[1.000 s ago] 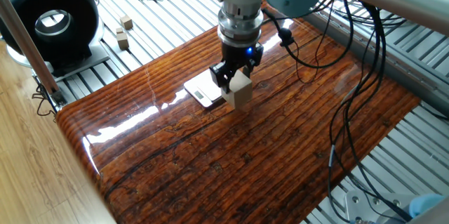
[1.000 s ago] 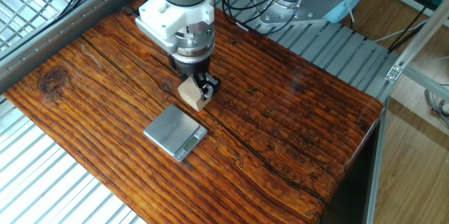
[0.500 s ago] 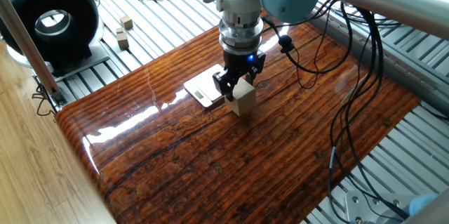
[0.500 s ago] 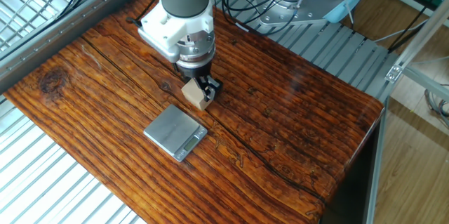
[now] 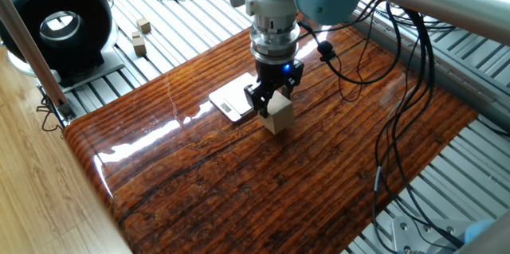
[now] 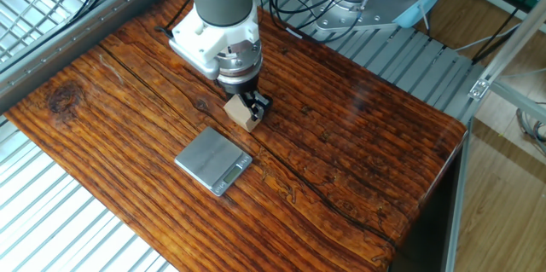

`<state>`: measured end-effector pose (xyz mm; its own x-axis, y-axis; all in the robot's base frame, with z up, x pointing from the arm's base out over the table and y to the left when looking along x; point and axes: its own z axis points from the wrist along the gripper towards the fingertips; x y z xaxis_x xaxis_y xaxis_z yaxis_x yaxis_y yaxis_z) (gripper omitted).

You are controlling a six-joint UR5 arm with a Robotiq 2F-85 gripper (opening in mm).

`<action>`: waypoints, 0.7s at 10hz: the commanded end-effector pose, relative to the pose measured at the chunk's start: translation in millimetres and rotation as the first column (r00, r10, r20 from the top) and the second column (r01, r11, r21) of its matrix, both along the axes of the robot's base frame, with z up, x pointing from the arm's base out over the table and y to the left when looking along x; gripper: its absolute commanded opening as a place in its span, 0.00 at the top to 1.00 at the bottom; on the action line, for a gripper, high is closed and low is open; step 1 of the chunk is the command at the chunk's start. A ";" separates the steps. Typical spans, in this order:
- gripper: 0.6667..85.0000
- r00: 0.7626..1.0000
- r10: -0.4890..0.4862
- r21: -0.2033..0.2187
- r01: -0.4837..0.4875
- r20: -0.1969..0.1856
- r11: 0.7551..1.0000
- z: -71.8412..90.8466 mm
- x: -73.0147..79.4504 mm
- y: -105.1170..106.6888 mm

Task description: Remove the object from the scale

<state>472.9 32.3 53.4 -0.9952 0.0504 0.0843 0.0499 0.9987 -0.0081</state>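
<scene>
The pale beige wooden block (image 5: pixel 278 112) is off the scale and sits low on or just above the wooden table, right of the scale; it also shows in the other fixed view (image 6: pixel 241 111). My gripper (image 5: pixel 272 103) is shut on the block, its dark fingers (image 6: pixel 256 106) on either side. The silver-grey scale (image 6: pixel 212 159) lies flat and bare, with its dark display strip at one edge; in one fixed view the scale (image 5: pixel 230 99) is partly hidden behind the gripper.
Two small tan cubes (image 5: pixel 141 34) lie on the slatted metal surface at back left, next to a black ring-shaped device (image 5: pixel 57 21). Black cables (image 5: pixel 398 71) hang at the right. The glossy wooden table (image 6: pixel 358 144) ends in edges near the slatted metal.
The gripper has carried the block a little lower and further away from the scale, down toward the tabletop. The scale has not moved.
</scene>
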 end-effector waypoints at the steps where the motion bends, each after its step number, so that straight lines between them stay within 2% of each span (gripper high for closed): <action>1: 0.60 1.000 -0.004 0.021 0.004 -0.001 1.000 -4.0 -0.2 1.9; 7: 0.46 1.000 0.000 0.029 0.001 -0.009 1.000 -4.0 -2.1 3.2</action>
<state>470.7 32.8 48.6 -0.9948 0.0441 0.0922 0.0449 0.9990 0.0063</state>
